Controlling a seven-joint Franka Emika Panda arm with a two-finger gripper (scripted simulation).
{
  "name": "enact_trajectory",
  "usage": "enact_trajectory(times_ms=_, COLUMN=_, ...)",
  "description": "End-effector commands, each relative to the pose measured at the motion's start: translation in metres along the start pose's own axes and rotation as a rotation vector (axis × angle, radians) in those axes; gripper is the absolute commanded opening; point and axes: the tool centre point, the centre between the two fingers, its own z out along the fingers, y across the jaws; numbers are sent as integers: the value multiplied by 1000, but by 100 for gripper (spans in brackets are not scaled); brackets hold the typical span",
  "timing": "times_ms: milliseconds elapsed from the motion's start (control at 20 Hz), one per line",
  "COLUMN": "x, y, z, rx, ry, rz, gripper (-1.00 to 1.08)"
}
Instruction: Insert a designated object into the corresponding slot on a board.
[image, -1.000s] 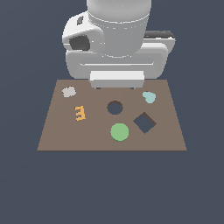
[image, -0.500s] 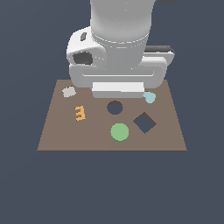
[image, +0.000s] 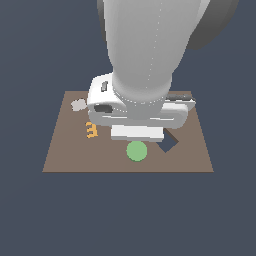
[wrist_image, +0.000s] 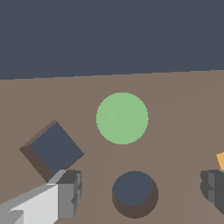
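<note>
The flat green disc (image: 136, 151) (wrist_image: 122, 118) lies on the brown board (image: 65, 155) (wrist_image: 175, 109), near its front edge in the exterior view. The round dark slot (wrist_image: 134, 190) shows only in the wrist view, a short way from the disc; in the exterior view the arm's hand (image: 137, 132) covers it. My gripper (wrist_image: 141, 187) is open and holds nothing. Its two fingers (wrist_image: 68, 192) stand wide apart on either side of the slot, above the board. The disc lies beyond the fingertips, outside the jaws.
The dark square hole (image: 170, 142) (wrist_image: 54, 148) sits beside the disc, partly under the hand in the exterior view. An orange comb-shaped piece (image: 91, 130) (wrist_image: 221, 159) and a grey blob (image: 78, 105) lie toward the exterior view's left.
The arm has come forward from the board's back edge to over its middle, and now hides the round hole and the teal blob. The disc has not moved.
</note>
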Motion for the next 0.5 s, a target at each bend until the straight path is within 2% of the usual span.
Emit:
enact_trajectory(times_ms=0, x=10, y=-2, z=14, rx=0, ry=-4, rz=13, gripper=100)
enact_trajectory(times_ms=450, x=33, y=-7, z=45, rx=2, ry=-15, rz=40, gripper=100)
